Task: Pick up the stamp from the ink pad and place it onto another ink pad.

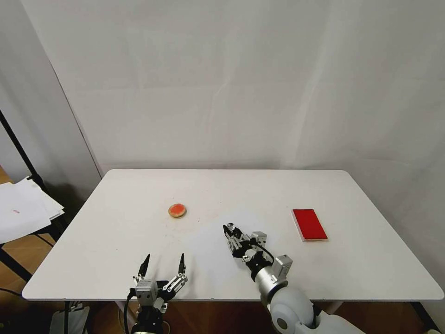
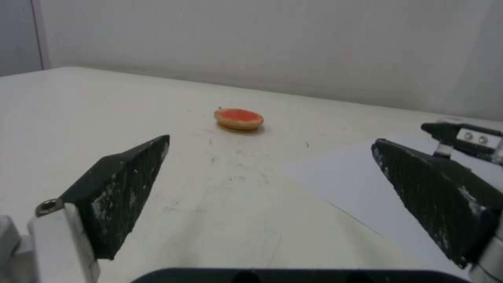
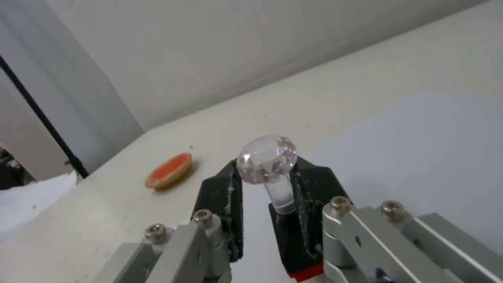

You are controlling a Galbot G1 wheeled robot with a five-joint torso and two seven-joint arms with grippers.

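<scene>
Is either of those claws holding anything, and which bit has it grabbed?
The right gripper pinches the stamp by its clear stem, below the knob. The left gripper is open, holding nothing.

white table [image 1: 139, 260], loose white papers [image 1: 21, 208] on a black stand beside it

Bare table [image 1: 116, 241] (nothing between) around round pad [image 1: 177, 210].

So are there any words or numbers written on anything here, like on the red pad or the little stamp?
None can be read. The red ink pad, the round ink pad and the stamp held in the right gripper show no writing. A small pink mark on the papers beside the table is too small to read.
</scene>
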